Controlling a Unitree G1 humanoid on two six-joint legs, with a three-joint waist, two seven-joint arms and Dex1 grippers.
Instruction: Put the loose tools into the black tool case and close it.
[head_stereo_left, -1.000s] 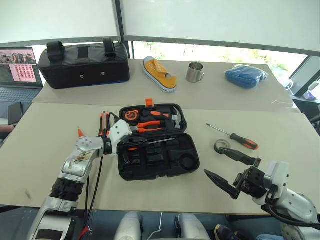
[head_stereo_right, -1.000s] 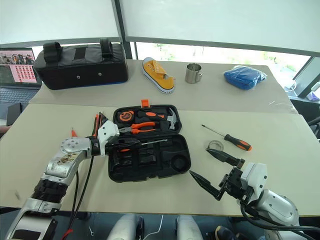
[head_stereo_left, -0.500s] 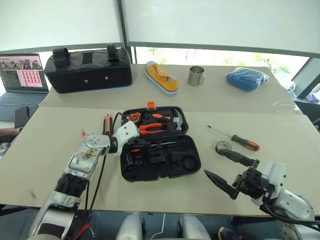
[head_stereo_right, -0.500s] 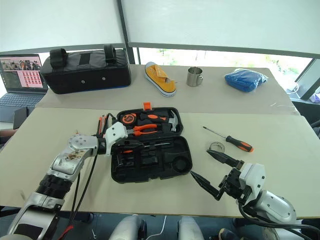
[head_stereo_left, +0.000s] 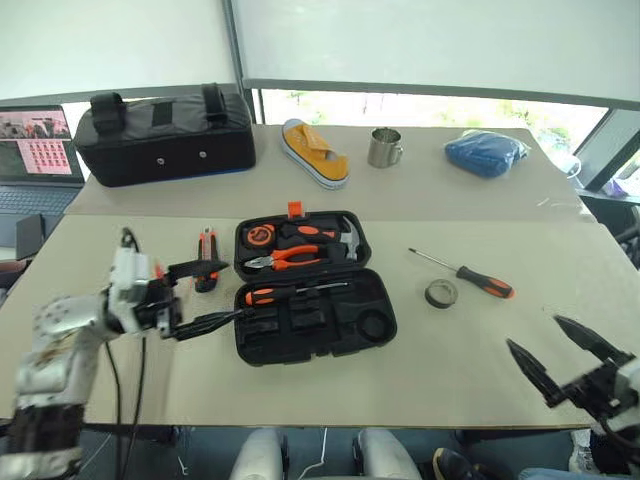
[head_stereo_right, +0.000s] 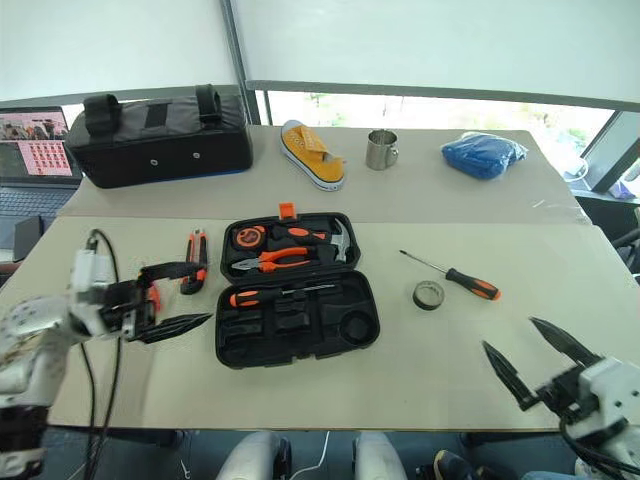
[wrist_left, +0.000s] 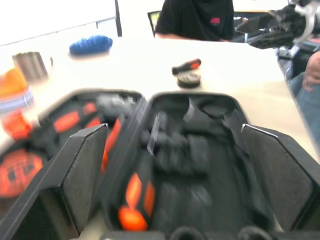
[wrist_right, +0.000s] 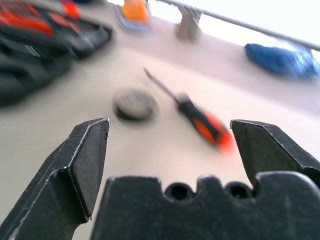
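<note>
Two pale beige benches (head_stereo_left: 480, 190) stand one behind the other beneath a run of windows (head_stereo_left: 400, 105), where white roller blinds (head_stereo_left: 430, 45) hang most of the way down and daylight shows greenery through the strip left uncovered. A dark mullion (head_stereo_left: 232, 45) splits the blinds above the far bench. Off that bench's left end, a laptop (head_stereo_left: 35, 140) sits open (its screen showing a grid of pink thumbnails). Dark flooring (head_stereo_left: 215, 445) lies below the near bench's front edge. In the left wrist view, a person in a black shirt (wrist_left: 195, 20) sits beyond the bench.
</note>
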